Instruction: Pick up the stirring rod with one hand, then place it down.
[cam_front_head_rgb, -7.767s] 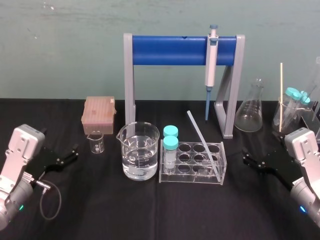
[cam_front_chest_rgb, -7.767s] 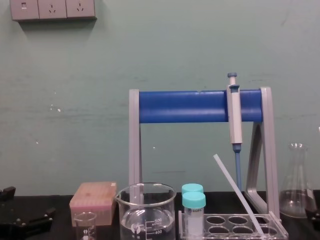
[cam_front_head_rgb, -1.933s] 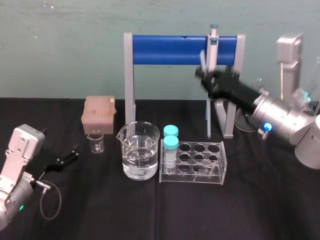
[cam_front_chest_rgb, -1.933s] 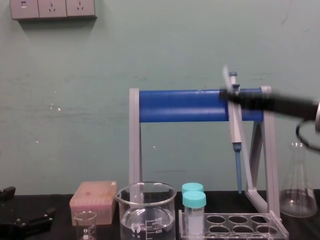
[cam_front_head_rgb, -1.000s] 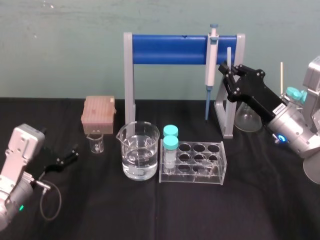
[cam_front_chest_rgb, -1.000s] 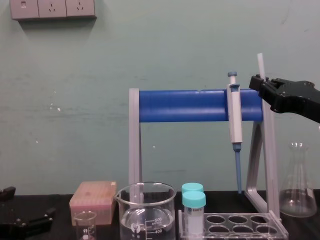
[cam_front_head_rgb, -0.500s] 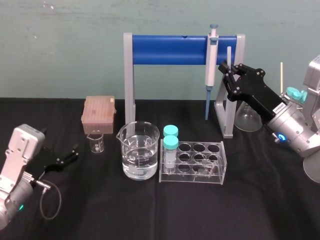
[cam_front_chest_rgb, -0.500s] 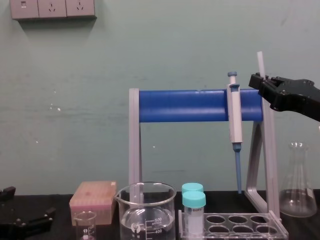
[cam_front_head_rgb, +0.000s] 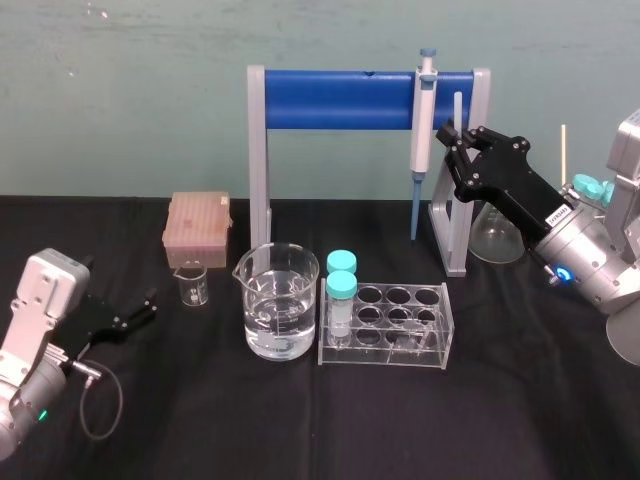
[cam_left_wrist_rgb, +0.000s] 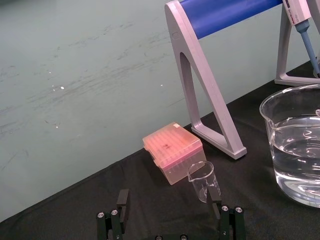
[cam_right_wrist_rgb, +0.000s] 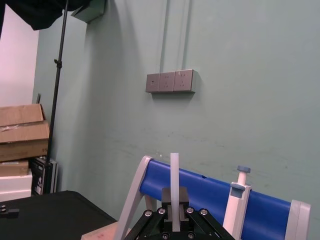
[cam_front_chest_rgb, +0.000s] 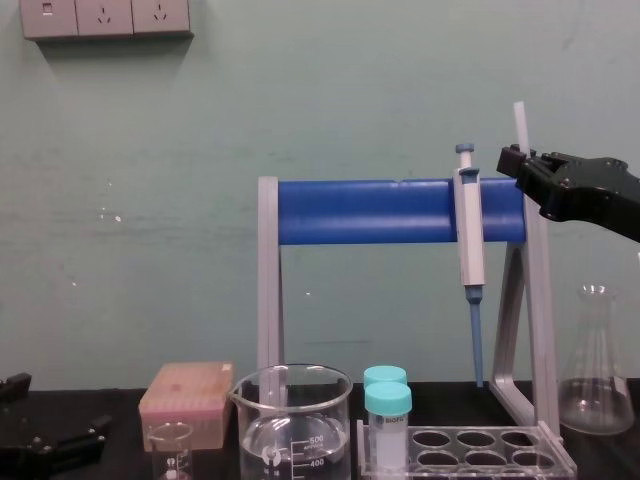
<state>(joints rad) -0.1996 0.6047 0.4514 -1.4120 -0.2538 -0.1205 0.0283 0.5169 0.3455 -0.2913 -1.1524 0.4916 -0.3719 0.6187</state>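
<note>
Black counter (cam_front_head_rgb: 300, 420) carries the blue-bar pipette stand (cam_front_head_rgb: 340, 98) and clear tube rack (cam_front_head_rgb: 385, 325). Left pincer (cam_front_head_rgb: 145, 305) is parked low at my left, released. Right pincer (cam_front_head_rgb: 450, 135) is raised beside the stand's right leg, clenched on the stirring rod (cam_front_head_rgb: 458, 108). Rod is upright and clear of the glassware, I'd guess so it can't snag before set-down.
</note>
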